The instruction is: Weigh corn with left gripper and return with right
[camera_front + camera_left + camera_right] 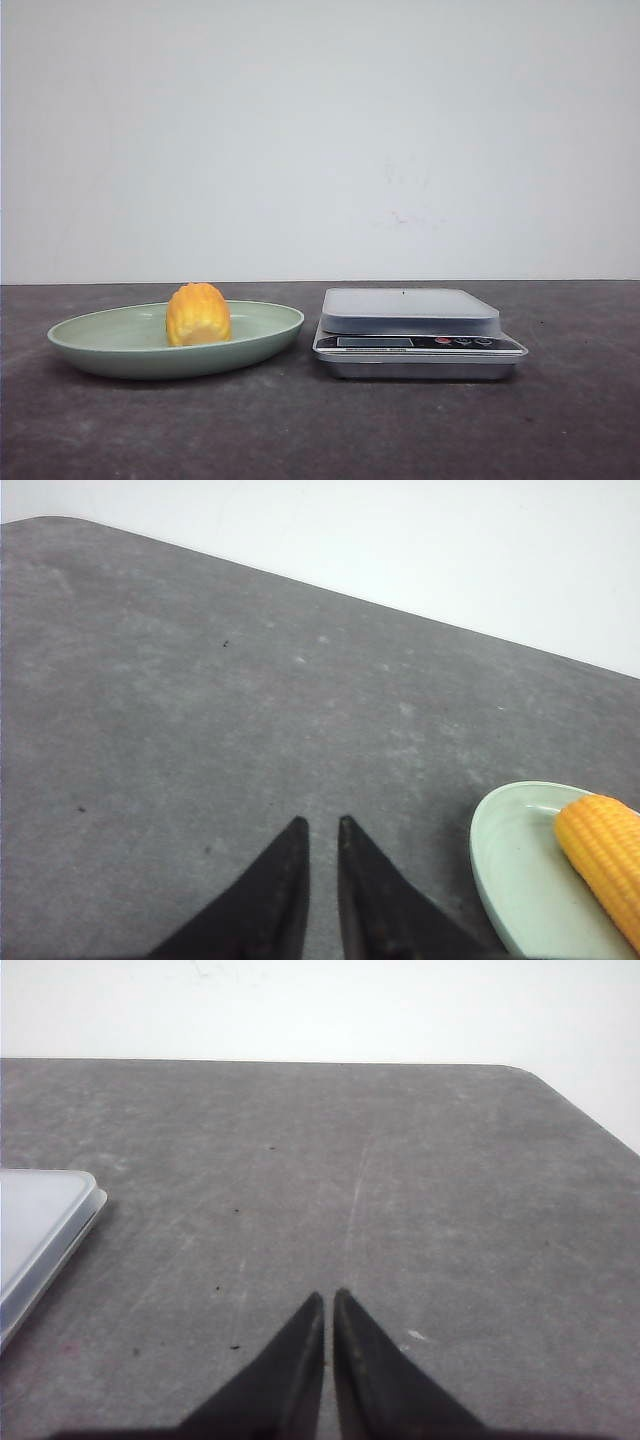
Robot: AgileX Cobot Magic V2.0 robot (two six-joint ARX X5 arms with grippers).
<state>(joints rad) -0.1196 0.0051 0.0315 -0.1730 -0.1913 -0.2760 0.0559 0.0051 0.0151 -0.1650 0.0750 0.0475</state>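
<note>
The corn (198, 314), a long yellow-orange cob, lies in the pale green oval plate (100, 335) on the left of the dark table. Neither arm shows in the front view. In the left wrist view my left gripper (321, 823) hovers over bare table, its black fingers shut with only a thin slit between them and nothing held; the corn (605, 855) and the plate (510, 870) lie off to one side. My right gripper (329, 1296) is shut and empty over bare table.
A silver digital scale (410, 310) with a flat grey platform stands just right of the plate; its corner (35, 1230) appears in the right wrist view. A white wall rises behind the table's far edge.
</note>
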